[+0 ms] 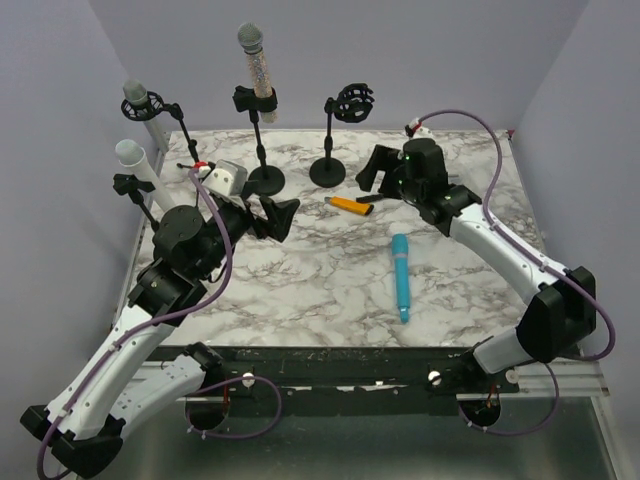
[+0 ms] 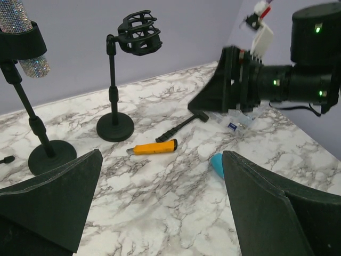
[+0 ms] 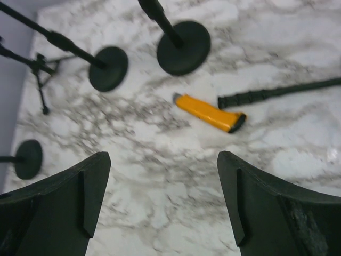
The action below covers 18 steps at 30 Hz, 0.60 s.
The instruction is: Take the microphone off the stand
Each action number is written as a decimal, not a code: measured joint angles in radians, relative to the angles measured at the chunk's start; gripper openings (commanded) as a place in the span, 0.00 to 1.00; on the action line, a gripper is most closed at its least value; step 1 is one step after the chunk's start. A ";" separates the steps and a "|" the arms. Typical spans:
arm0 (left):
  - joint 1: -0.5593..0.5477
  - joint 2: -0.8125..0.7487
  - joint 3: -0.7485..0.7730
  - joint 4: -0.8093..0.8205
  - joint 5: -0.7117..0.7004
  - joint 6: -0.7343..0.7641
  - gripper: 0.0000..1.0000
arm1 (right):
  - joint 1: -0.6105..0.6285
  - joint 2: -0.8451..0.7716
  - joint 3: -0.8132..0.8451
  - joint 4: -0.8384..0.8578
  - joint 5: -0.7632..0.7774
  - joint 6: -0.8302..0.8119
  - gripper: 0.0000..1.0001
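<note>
A glitter-covered microphone [image 1: 253, 60] stands upright in the clip of a black stand [image 1: 263, 150] at the back of the marble table; its sparkly body [image 2: 13, 16] also shows in the left wrist view. Beside it a stand with a shock mount [image 1: 352, 103] holds nothing. A teal microphone [image 1: 400, 275] lies flat on the table right of centre. My left gripper [image 1: 283, 218] hovers in front of the glitter microphone's stand, open and holding nothing [image 2: 161, 154]. My right gripper [image 1: 368, 178] hangs well above the table beside the shock-mount stand, open with nothing between its fingers [image 3: 163, 156].
An orange utility knife [image 1: 350, 205] and a black rod [image 1: 372, 198] lie between the grippers. Two more microphones on stands, one grey [image 1: 140, 97] and one white [image 1: 130, 155], stand at the table's left edge. Purple walls close in the back and sides.
</note>
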State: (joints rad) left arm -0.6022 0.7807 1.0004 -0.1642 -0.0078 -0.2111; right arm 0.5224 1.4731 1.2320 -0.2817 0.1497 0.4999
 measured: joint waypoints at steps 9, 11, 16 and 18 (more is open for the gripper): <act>-0.021 0.010 0.000 -0.002 -0.009 0.008 0.98 | -0.167 0.133 0.227 0.231 -0.261 0.254 1.00; -0.024 0.008 0.000 -0.002 -0.011 0.010 0.98 | -0.194 0.178 0.271 0.265 -0.311 0.318 1.00; -0.027 0.004 0.000 -0.002 -0.011 0.013 0.99 | -0.223 0.309 0.411 0.293 -0.396 0.422 1.00; -0.027 0.003 0.000 -0.002 -0.012 0.013 0.99 | -0.222 0.343 0.441 0.300 -0.420 0.445 1.00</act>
State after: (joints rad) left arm -0.6289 0.7834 1.0004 -0.1661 -0.0196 -0.1982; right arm 0.3000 1.8164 1.6733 0.0185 -0.2707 0.9447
